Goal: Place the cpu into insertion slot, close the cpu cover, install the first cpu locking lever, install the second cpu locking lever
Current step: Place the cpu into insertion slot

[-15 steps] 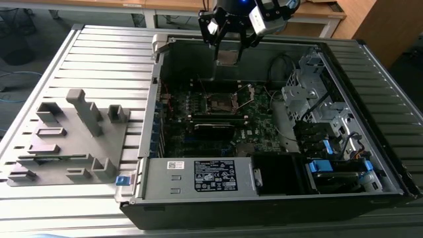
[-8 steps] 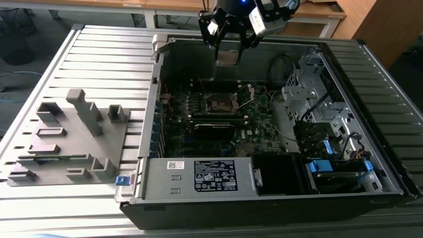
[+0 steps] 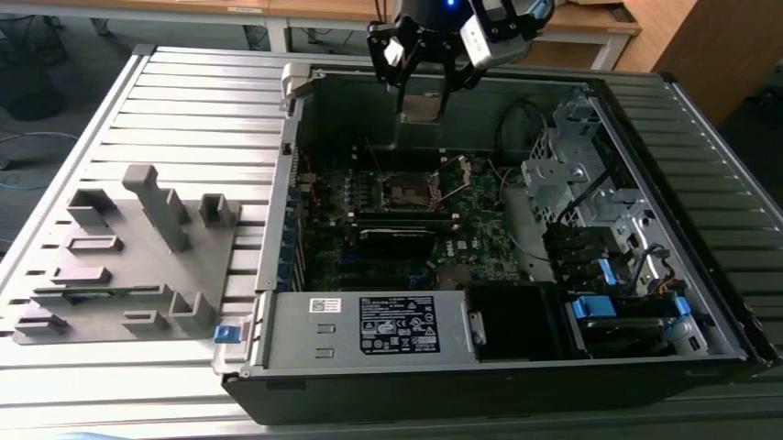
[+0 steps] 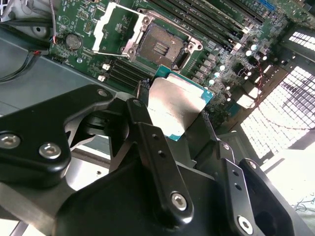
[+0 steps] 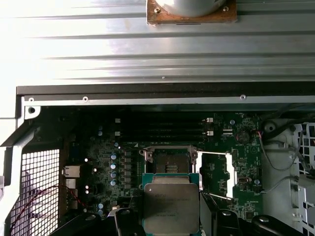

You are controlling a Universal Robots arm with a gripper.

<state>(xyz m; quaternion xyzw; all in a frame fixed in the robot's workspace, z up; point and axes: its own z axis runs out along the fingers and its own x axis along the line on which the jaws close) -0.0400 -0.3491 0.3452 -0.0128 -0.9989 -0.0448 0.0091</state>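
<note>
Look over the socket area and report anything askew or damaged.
Nothing stands out. The cpu sits squarely in the gripper above the open case. The insertion slot is empty, and the cpu cover is swung open beside it. No damage is visible.

The robot arm's black two-fingered gripper [image 3: 423,99] hangs at the top of the exterior view, pointing straight down below a black wrist [image 3: 443,16] with a small blue light. In the second wrist view its black bolted metal fingers [image 4: 156,162] are closed on opposite edges of the cpu [image 4: 173,105], a small flat square chip with a dull silver face, held in the air.
</note>
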